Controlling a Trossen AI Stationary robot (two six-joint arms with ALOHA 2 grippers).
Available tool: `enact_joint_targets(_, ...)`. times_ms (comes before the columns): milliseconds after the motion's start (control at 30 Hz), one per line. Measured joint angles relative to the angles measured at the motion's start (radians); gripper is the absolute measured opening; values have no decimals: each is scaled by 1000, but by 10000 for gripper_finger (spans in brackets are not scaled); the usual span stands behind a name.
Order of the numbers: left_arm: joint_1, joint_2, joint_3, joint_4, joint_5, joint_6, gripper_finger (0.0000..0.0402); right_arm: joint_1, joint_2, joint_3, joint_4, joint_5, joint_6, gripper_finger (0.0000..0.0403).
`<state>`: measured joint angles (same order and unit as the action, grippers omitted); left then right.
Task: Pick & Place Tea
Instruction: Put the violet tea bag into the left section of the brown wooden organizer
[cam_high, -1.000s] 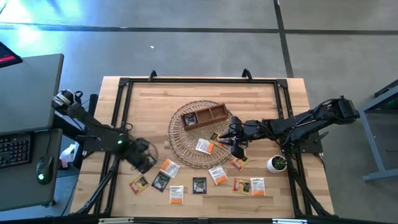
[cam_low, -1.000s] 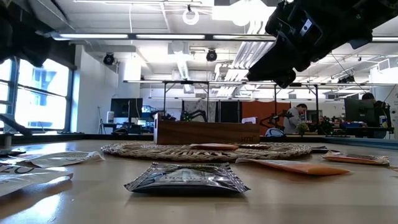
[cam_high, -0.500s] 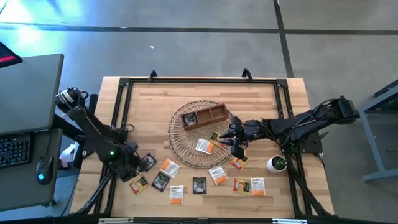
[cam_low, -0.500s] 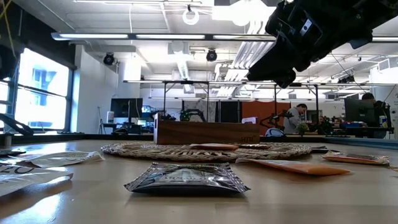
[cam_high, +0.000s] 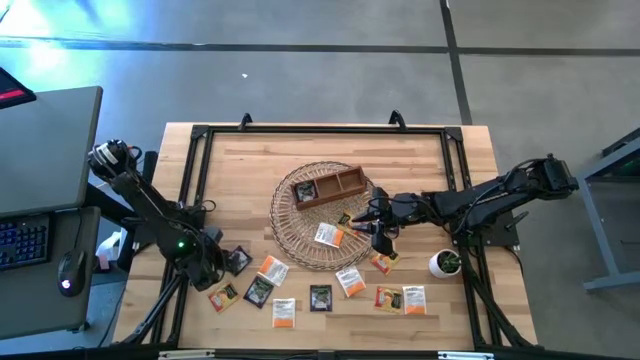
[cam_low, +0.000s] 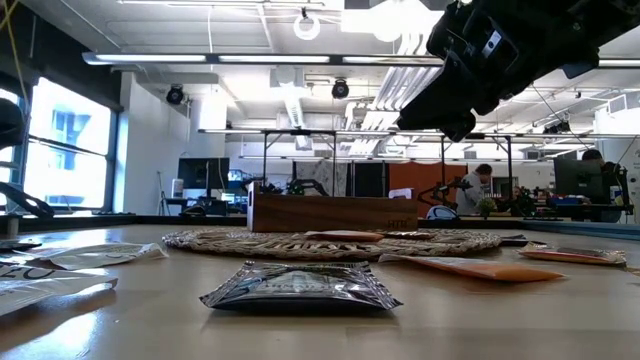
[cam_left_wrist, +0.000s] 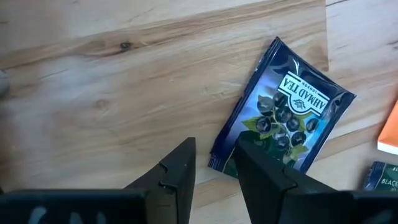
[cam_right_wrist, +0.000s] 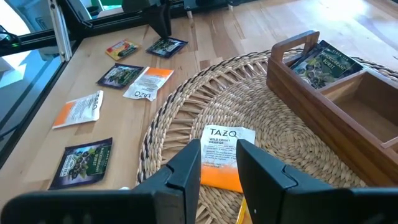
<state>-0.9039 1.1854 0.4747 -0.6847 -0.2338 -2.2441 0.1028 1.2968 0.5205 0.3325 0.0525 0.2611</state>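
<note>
Left gripper (cam_high: 222, 264) hung low at the left front of the table (cam_high: 240, 170), its two fingers (cam_left_wrist: 176, 174) a narrow gap apart and closed on nothing, their tips just at the near corner of a dark blue sachet (cam_left_wrist: 283, 117) that lay flat on bare wood. Open boards stretched away on the far side of that sachet, toward the table's left edge.

Right gripper (cam_high: 377, 225) hovered over the right rim of the round wicker mat (cam_high: 290, 240), fingers slightly parted and empty, above and just right of a white-and-orange sachet (cam_right_wrist: 225, 153) lying on the weave.

On the mat's far half sat the wooden tray (cam_high: 328, 187), one end compartment holding dark sachets (cam_right_wrist: 326, 62), the neighbouring compartment bare.

Most of the tea lay loose along the front edge of the table: a row of orange, black and white packets (cam_high: 320, 297) running from beside the left gripper to an orange-and-white pair (cam_high: 401, 298) at the right. A small potted plant (cam_high: 445, 263) stood near the right edge. Back of the table, behind the mat, stayed bare wood. From table height, a black sachet (cam_low: 300, 287) lay nearest the front edge.
</note>
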Motion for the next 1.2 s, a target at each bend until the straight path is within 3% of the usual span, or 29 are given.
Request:
enact_joint_targets(200,0,1,-2,15,7,-12,104,0,0,0,0,0,0,99)
enact_joint_targets(433,0,13,-2,17,42,-3,10,0,0,0,0,0,0,99)
enact_joint_targets(600,0,14,-1,27,32,14,11,0,0,0,1,0,0,99)
enact_joint_targets(933,8,7,91,13,-254,153,1,4,0,0,104,0,0,99)
enact_joint_targets(1200,132,7,97,21,-264,350,0,52,9,0,265,-6,-1,99)
